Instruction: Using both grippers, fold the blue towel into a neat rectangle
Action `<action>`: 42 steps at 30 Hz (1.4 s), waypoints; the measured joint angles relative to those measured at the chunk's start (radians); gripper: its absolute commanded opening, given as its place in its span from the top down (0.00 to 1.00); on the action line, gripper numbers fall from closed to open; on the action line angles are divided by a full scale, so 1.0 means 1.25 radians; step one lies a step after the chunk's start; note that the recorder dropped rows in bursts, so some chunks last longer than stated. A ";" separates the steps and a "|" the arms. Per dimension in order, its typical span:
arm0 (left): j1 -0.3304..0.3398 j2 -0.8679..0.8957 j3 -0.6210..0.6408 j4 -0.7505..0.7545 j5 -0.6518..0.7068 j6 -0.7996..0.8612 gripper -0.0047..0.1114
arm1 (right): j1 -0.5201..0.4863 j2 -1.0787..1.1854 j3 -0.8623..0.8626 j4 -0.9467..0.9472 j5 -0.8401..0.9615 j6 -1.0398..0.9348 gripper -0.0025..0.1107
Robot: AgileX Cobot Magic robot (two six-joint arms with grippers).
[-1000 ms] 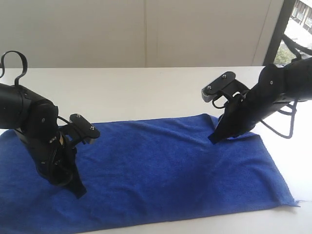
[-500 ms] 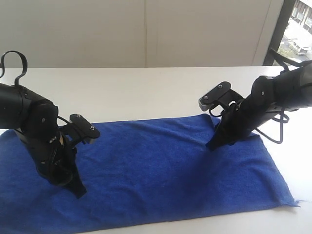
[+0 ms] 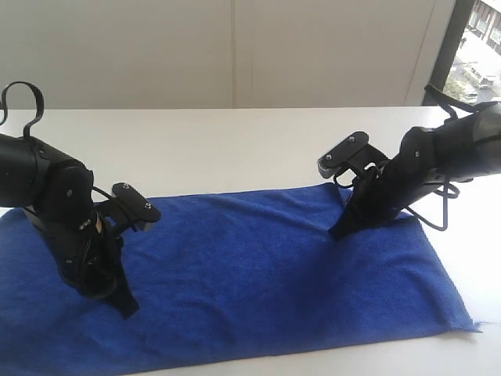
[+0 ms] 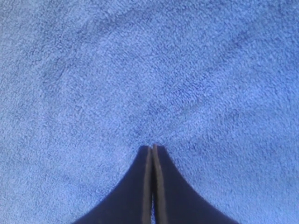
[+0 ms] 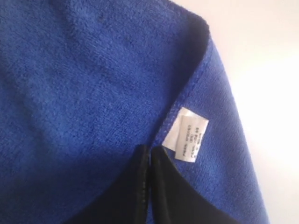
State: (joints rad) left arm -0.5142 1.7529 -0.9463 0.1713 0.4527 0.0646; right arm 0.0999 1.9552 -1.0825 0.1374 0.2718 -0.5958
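The blue towel [image 3: 258,266] lies spread flat across the white table [image 3: 235,149]. My left gripper [image 3: 127,308] stands on its near left part. In the left wrist view the towel [image 4: 149,70] fills the picture and the left gripper [image 4: 152,147] is shut, tips pressed onto the cloth, no cloth visible between them. My right gripper [image 3: 337,233] touches the towel near its far right corner. In the right wrist view it [image 5: 152,149] is shut on the towel's [image 5: 70,84] stitched edge, right beside the white tag [image 5: 189,135], where the corner is turned over.
The towel's near edge runs close to the table's front edge. Bare white table lies behind the towel and to its right [image 3: 470,258]. A light wall stands behind, with a dark window frame [image 3: 442,55] at the far right.
My right gripper has come down and slightly left onto the towel's far right corner and closed on the edge by the tag. The left arm has not moved.
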 measured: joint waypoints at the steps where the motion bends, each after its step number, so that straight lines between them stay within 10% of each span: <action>1: 0.000 0.000 0.000 0.000 0.000 0.000 0.96 | 0.000 0.000 0.000 -0.002 -0.008 0.000 0.98; 42: 0.000 0.000 0.000 -0.018 -0.001 0.004 0.96 | -0.114 0.116 -0.116 -0.029 -0.236 -0.037 0.98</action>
State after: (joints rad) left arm -0.5142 1.7529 -0.9463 0.1494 0.4512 0.0690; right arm -0.0424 2.1008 -1.2273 0.1007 -0.0231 -0.6425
